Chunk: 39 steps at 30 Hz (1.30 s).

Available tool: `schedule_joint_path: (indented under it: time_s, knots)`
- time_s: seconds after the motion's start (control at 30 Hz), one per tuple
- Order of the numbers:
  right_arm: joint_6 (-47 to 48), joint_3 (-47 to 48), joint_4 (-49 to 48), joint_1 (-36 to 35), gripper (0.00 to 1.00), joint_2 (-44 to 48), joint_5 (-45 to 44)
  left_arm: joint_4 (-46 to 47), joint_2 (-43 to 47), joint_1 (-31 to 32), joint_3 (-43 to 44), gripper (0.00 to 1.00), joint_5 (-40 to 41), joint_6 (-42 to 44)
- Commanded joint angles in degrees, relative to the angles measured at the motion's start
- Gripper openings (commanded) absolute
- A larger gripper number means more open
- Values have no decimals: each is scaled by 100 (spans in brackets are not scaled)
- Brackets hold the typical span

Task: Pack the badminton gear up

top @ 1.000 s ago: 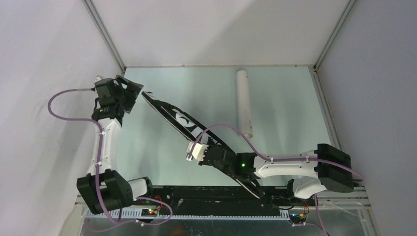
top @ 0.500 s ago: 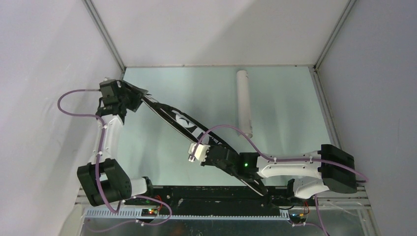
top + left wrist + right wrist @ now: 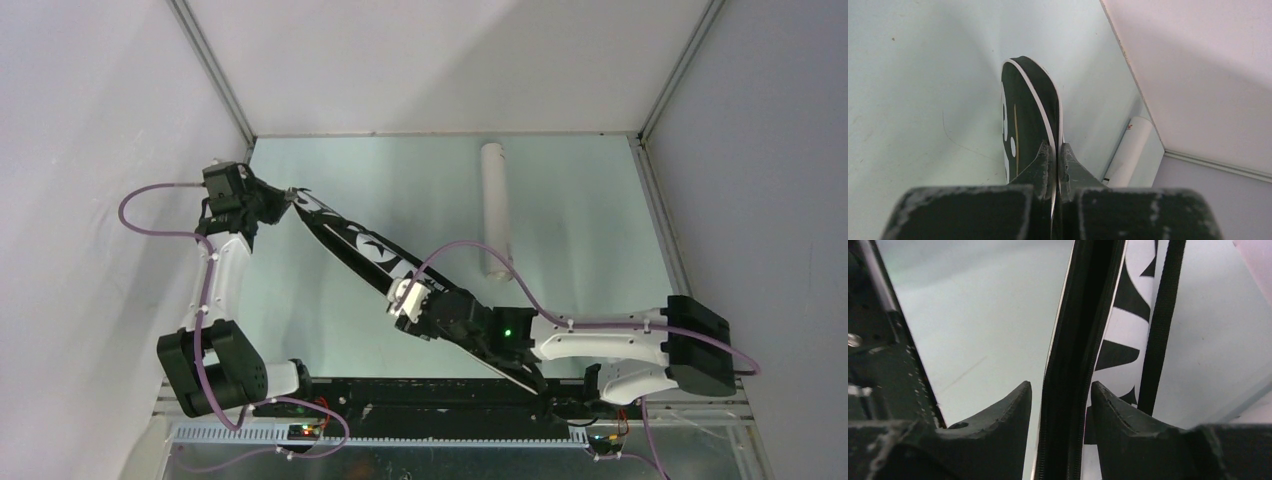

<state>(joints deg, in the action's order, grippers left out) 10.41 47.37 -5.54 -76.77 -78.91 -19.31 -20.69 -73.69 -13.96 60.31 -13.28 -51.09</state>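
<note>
The black bag point(image 3: 365, 248) with white lettering lies diagonally across the table, from the far left down to the near middle. My left gripper point(image 3: 278, 199) is shut on the white-trimmed rim at its far end point(image 3: 1025, 115), and the thin edge runs between the pressed fingers point(image 3: 1044, 162). My right gripper point(image 3: 404, 300) straddles the bag's zipped edge point(image 3: 1083, 340) at mid-length. Its fingers point(image 3: 1015, 407) stand apart, with a gap to the fabric. The long white tube point(image 3: 497, 210) lies on the table to the right of the bag, also seen as the tube point(image 3: 1130, 152) beyond the left jaws.
A black strap point(image 3: 1163, 330) of the bag hangs beside the lettered panel. White enclosure walls point(image 3: 120, 120) close in on the left, back and right. The black base rail point(image 3: 420, 395) runs along the near edge. Purple cables loop off both arms.
My left gripper has closed on the bag's far end. My right gripper has opened and let go of the zipped edge, shifting slightly away from the base. The bag now shows more of its lettered face.
</note>
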Motion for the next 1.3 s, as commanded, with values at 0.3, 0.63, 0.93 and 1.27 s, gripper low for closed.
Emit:
schedule_joint_path:
  time_s: [0.3,0.63,0.93,1.27]
  knots:
    - [-1990,323,-161,1309,58,534,625,291,301,-37,-114,0,-86,-172]
    - [-2124,325,-448,1766,62,-192,903,290,376,-37,-203,0,-102,-140]
    - [-2174,325,-836,2080,44,-735,1280,269,446,-37,-272,0,-85,-77]
    - [-2205,323,-892,2033,0,-544,1844,280,523,-37,-322,0,-26,-97]
